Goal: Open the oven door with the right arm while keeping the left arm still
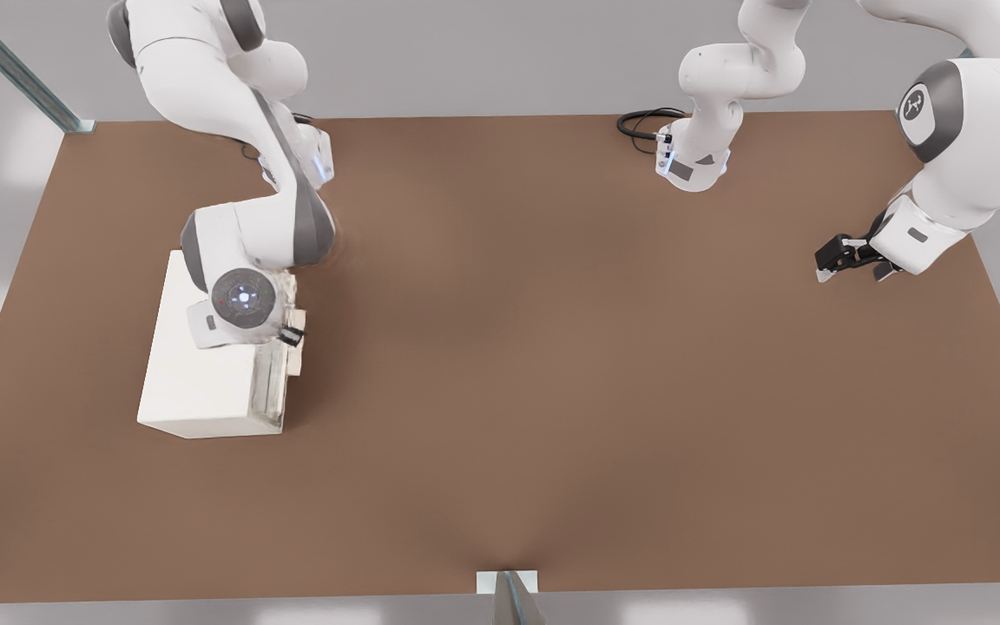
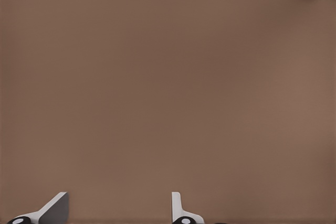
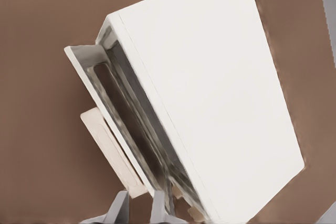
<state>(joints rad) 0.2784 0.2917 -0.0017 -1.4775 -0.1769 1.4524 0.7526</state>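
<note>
end effector fingers narrowly parted around oven door handle

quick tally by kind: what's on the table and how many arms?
Robot arms: 2. The working right arm's end effector sits at the handle of the oven door, which stands slightly ajar.
Ovens: 1, a cream-white box.
Tables: 1, brown.
Total: 4.
</note>
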